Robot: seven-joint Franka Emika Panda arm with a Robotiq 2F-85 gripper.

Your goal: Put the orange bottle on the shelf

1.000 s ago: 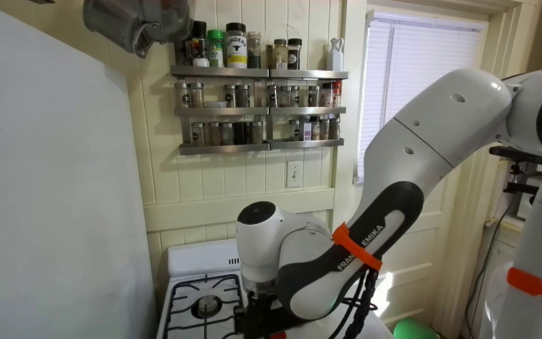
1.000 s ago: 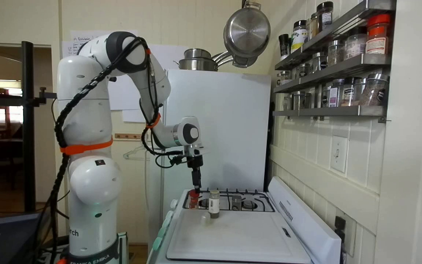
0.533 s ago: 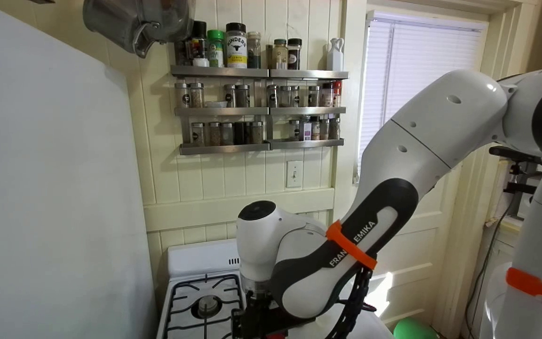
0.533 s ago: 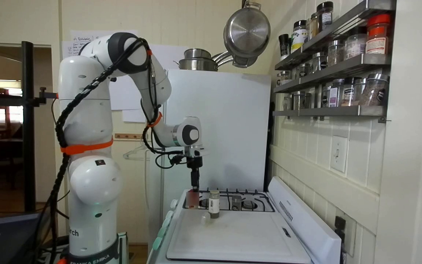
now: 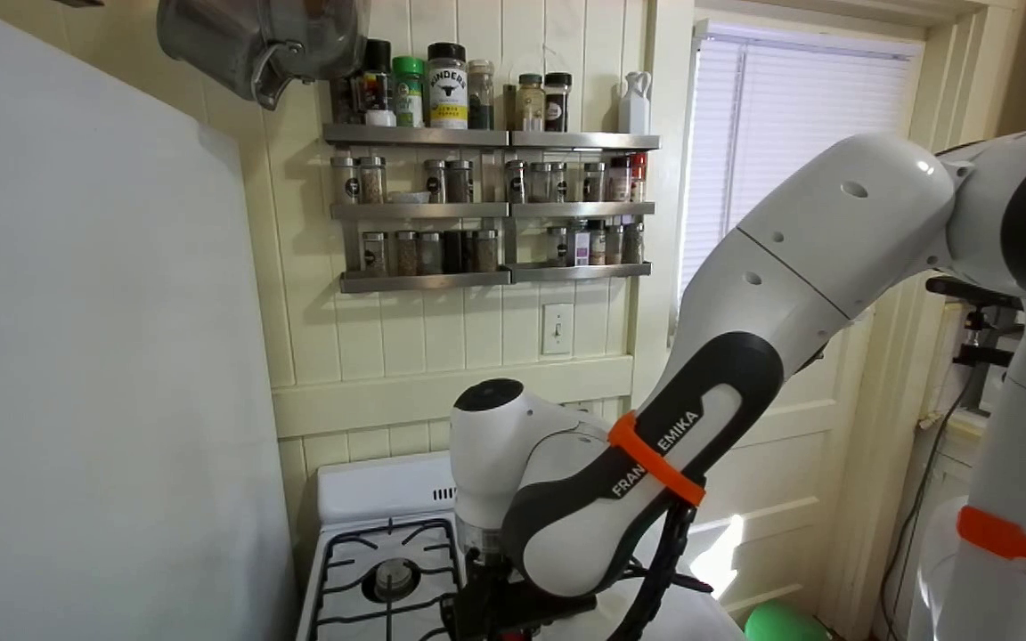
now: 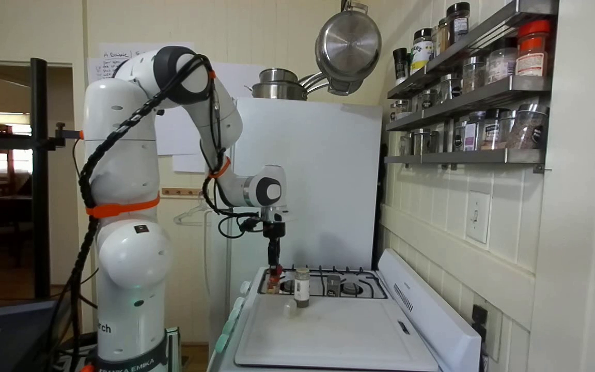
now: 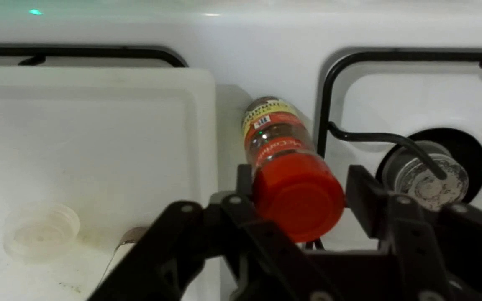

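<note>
The orange bottle [image 7: 276,125], with a red cap and a "Cinnamon" label, stands tilted on the stove top. In an exterior view the bottle [image 6: 272,285] is partly hidden by my gripper [image 6: 275,267]. From the wrist, my gripper [image 7: 300,179] straddles the cap: the left pad [image 7: 244,179] meets its side, while a narrow gap shows before the right pad [image 7: 364,200]. The jaws stand open around it. The shelf, metal racks full of spice jars, hangs on the wall above the stove; its lowest rail [image 5: 428,283] shows in both exterior views [image 6: 475,156].
A white board [image 6: 339,336] covers part of the stove. On it are a pale labelled jar [image 6: 301,289] and a small clear cup [image 6: 290,308]. A dark jar [image 6: 333,285] stands by the grates. The fridge [image 6: 308,181] rises behind; a pan [image 6: 349,46] hangs overhead.
The bottle, upright a second ago, now leans, its cap shifted slightly sideways under the fingers. The forearm has moved a little, and the gripper remains low at the bottle.
</note>
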